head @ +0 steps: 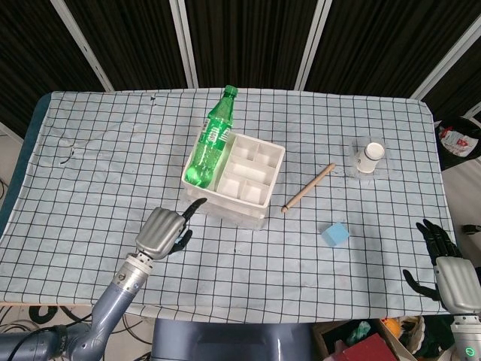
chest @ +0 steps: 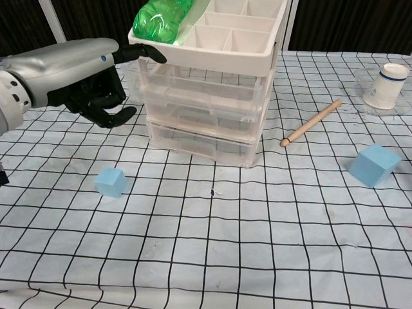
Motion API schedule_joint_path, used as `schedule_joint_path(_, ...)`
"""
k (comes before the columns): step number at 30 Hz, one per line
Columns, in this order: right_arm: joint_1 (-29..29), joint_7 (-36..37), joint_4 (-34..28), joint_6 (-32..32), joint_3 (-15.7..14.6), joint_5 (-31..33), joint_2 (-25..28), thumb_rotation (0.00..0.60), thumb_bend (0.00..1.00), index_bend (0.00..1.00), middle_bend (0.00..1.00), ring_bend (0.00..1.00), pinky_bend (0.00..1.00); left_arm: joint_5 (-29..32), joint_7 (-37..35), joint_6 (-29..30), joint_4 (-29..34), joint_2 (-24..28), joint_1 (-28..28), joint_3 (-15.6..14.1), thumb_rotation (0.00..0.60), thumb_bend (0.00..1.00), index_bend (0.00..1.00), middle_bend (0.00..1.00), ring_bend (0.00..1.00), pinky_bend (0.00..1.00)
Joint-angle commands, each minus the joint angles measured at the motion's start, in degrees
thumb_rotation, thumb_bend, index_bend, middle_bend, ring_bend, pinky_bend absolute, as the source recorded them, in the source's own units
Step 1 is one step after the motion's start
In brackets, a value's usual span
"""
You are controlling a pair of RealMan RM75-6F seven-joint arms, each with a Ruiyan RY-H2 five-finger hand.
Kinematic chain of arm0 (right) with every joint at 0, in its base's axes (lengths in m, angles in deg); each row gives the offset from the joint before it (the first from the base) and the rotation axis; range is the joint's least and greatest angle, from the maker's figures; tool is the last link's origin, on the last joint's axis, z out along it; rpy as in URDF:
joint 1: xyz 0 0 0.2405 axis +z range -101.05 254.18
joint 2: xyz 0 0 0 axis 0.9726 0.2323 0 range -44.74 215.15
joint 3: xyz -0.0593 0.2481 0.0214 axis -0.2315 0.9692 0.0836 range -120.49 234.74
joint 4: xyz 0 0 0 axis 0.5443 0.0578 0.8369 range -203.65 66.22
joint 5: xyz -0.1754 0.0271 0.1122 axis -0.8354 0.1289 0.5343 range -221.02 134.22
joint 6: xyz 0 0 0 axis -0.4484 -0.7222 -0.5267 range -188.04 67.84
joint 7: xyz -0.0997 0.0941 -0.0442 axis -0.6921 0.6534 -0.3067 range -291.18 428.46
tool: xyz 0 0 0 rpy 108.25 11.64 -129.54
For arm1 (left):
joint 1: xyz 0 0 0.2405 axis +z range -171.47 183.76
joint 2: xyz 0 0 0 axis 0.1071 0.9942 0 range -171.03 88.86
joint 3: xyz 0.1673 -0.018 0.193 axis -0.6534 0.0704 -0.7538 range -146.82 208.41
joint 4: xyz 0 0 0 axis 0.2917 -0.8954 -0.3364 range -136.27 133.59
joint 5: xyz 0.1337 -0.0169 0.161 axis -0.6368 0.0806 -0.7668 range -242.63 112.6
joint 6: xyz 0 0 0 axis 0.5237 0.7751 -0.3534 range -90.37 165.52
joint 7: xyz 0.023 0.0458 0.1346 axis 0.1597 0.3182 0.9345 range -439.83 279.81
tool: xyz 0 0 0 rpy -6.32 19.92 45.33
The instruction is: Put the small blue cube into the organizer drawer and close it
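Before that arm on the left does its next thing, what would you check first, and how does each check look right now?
1. Small blue cube lying free on the table: ok.
2. Organizer drawers open to take the cube: one looks partly open.
3. Left hand empty: ok, it holds nothing, one finger extended at the organizer's top corner.
4. That finger hooked on a drawer front: no.
5. Right hand out of the way: ok, open at the table's near edge.
6. Green bottle lying steady on top: ok.
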Motion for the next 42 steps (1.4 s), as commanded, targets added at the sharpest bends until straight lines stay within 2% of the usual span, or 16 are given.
schedule_joint_path(1,0.0,0.04,0.01,0.0,0.03,0.05,0.01,0.6,0.26,0.0,0.0,0.0,0.18,5.14,3.26,-1.06,1.06,-0.39,-1.33,1.28,0.6,0.46,0.14,0.97,0.93,0.86)
schedule_joint_path(5,0.0,0.08,0.05,0.01,0.02,0.04,0.01,0.6,0.26,0.0,0.0,0.0,0.18,8.2,5.36,-0.95,1.87,-0.43,-2.16,1.64,0.6,0.46,0.22,0.98,0.94,0.86)
schedule_joint_path(11,0.0,0.13,0.03,0.0,0.03,0.03,0.03,0.6,0.26,0.0,0.0,0.0,0.18,9.2,5.7,-0.29,3.09,0.0,-2.62,1.57,0.6,0.46,0.33,0.99,0.95,0.87)
schedule_joint_path(17,-0.02,0.05,-0.01,-0.07,0.04,0.01,-0.06,0.6,0.26,0.0,0.0,0.0,0.18,8.85,4.34,0.05,5.34,1.36,-2.34,0.87,0.6,0.46,0.37,0.99,0.95,0.87)
schedule_joint_path(28,-0.03,-0.01,-0.06,-0.14,0.13,0.13,-0.11,0.6,0.26,0.0,0.0,0.0,0.18,9.71,4.42,-0.02,10.64,5.01,-1.69,-2.01,0.6,0.46,0.39,0.99,0.95,0.87)
schedule_joint_path(31,-0.05,-0.07,-0.05,-0.18,0.12,0.06,-0.14,0.6,0.26,0.0,0.0,0.0,0.18,8.96,4.14,0.38,11.7,5.91,-1.33,-2.85,0.6,0.41,0.34,0.99,0.95,0.87)
schedule_joint_path(36,-0.05,-0.14,-0.11,-0.16,0.1,0.07,-0.12,0.6,0.26,0.0,0.0,0.0,0.18,6.48,3.05,1.38,12.22,6.81,-0.74,-3.63,0.6,0.22,0.15,0.99,0.95,0.87)
schedule_joint_path(42,-0.08,-0.12,-0.18,-0.15,0.08,0.11,-0.12,0.6,0.26,0.0,0.0,0.0,0.18,1.96,0.31,3.83,13.49,7.64,0.8,-4.23,0.6,0.19,0.13,0.99,0.95,0.87)
